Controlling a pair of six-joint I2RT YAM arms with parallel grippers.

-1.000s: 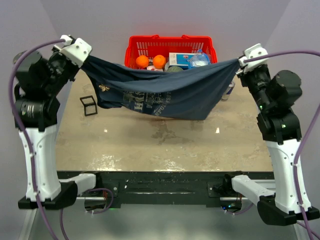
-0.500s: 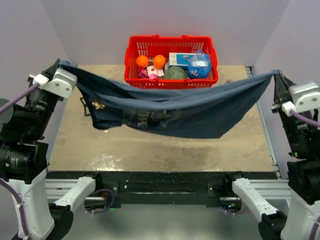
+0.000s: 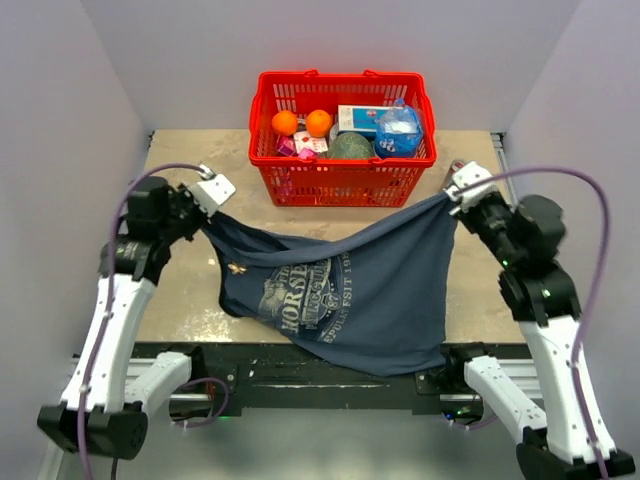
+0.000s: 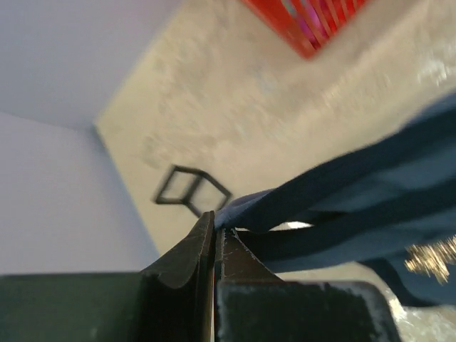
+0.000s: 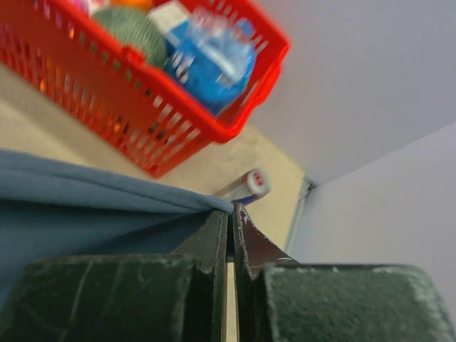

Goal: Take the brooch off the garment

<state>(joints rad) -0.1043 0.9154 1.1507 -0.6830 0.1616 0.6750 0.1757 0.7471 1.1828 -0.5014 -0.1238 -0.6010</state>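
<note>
The garment (image 3: pixel 340 300), a dark navy T-shirt with a pale printed graphic, is stretched between both grippers. It sags onto the table, and its lower hem reaches over the near edge. My left gripper (image 3: pixel 207 222) is shut on its left corner, and the jaws pinch a cloth fold (image 4: pixel 215 221). My right gripper (image 3: pixel 450 197) is shut on the right corner (image 5: pixel 231 210). The brooch (image 3: pixel 238 268), small and golden, is pinned on the left part of the cloth, below the left gripper. In the left wrist view the brooch (image 4: pixel 427 258) is a blurred glint on the garment (image 4: pixel 370 185).
A red basket (image 3: pixel 262 110) holding oranges, a box and a blue packet stands at the back, just beyond the garment. A black square frame (image 4: pixel 192 191) lies on the table at the left. A small tube (image 5: pixel 246 185) lies by the right gripper near the right wall.
Both arms have swung down and toward the near side. The garment, held high and taut before, now hangs lower and drapes over the table's front half.
</note>
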